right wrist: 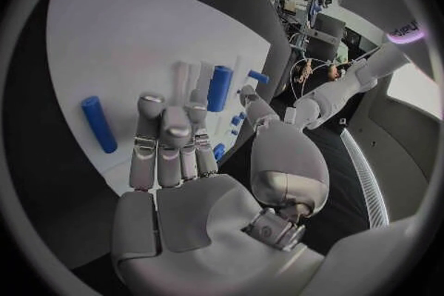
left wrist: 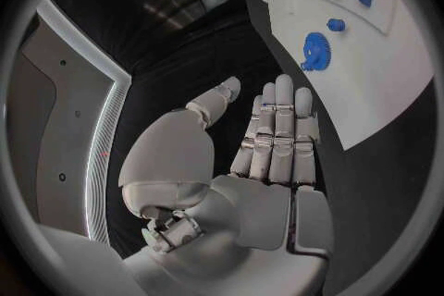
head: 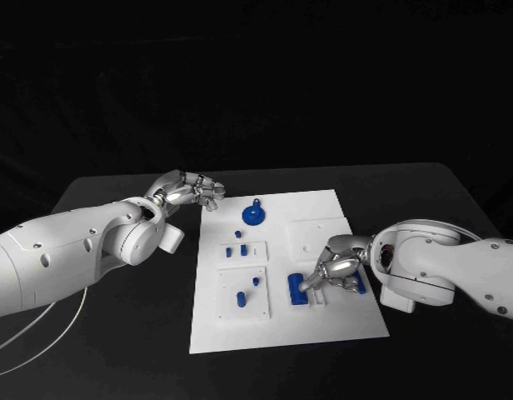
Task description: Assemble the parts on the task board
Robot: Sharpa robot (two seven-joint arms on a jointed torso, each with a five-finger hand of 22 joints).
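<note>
The white task board (head: 283,329) lies in the middle of the black table. On it are a blue gear-like part (head: 253,215), several small blue parts (head: 235,249) and a long blue block (head: 296,287). My right hand (head: 335,268) hovers over the board's right side, fingertips down by a white raised fixture beside the block, holding nothing. In the right wrist view its fingers (right wrist: 169,140) stretch over the board (right wrist: 111,37) between a blue cylinder (right wrist: 98,123) and the blue block (right wrist: 219,87). My left hand (head: 191,190) hangs off the board's far left corner, fingers straight (left wrist: 277,133), empty; the gear (left wrist: 317,52) lies beyond them.
Two raised white plates (head: 242,292) sit on the board's left half, with small blue pieces (head: 240,297) in them. A white cable (head: 41,333) trails from my left arm over the table's left side. Bare black table (head: 112,350) surrounds the board.
</note>
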